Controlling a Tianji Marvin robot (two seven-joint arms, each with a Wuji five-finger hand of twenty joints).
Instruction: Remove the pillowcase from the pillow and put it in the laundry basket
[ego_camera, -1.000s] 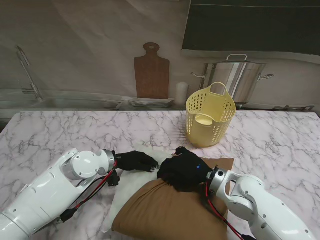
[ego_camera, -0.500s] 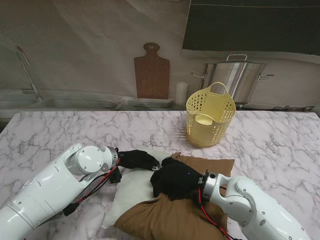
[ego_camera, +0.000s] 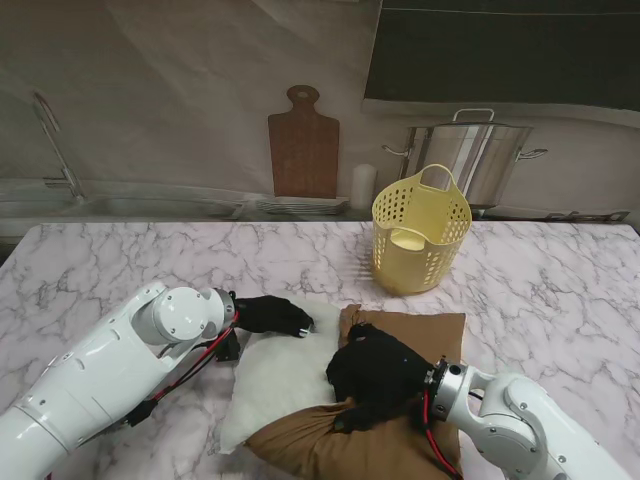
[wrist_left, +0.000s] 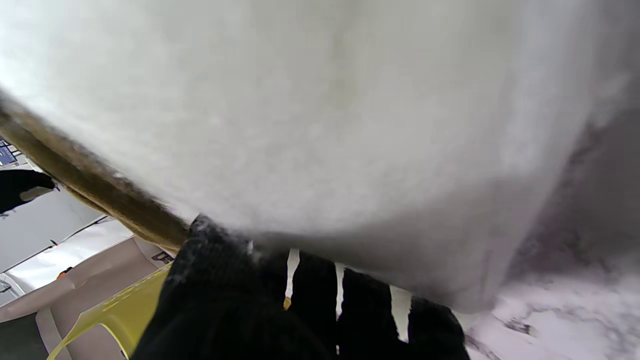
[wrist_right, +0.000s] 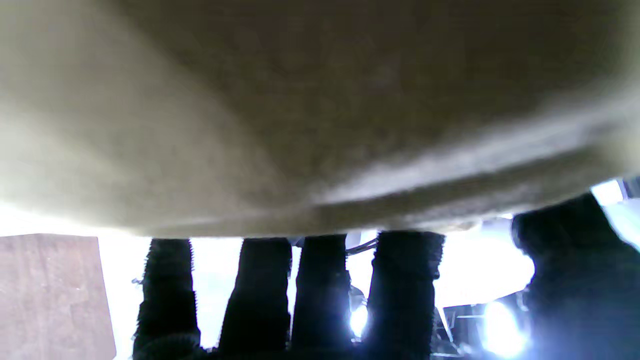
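Observation:
A white pillow (ego_camera: 275, 375) lies on the marble table, half out of its brown pillowcase (ego_camera: 345, 450). My left hand (ego_camera: 268, 315), in a black glove, presses on the pillow's far corner with its fingers open. The left wrist view shows that pillow (wrist_left: 320, 115) filling the picture, with the fingers (wrist_left: 370, 305) against its edge. My right hand (ego_camera: 378, 375) is part open on bunched pillowcase cloth over the pillow's middle. In the right wrist view the pillowcase (wrist_right: 320, 100) fills the upper part, with the fingers (wrist_right: 255, 295) showing below it. The yellow laundry basket (ego_camera: 421, 232) stands upright farther from me, to the right.
A marble table (ego_camera: 120, 260) carries everything. Along the back wall stand a wooden cutting board (ego_camera: 303, 145), a white cylinder (ego_camera: 363, 186) and a steel stockpot (ego_camera: 478, 155). A sink tap (ego_camera: 55, 140) is at the far left.
My right hand has pulled the pillowcase nearer to me, baring more white pillow. The left hand has stayed on the pillow's far corner.

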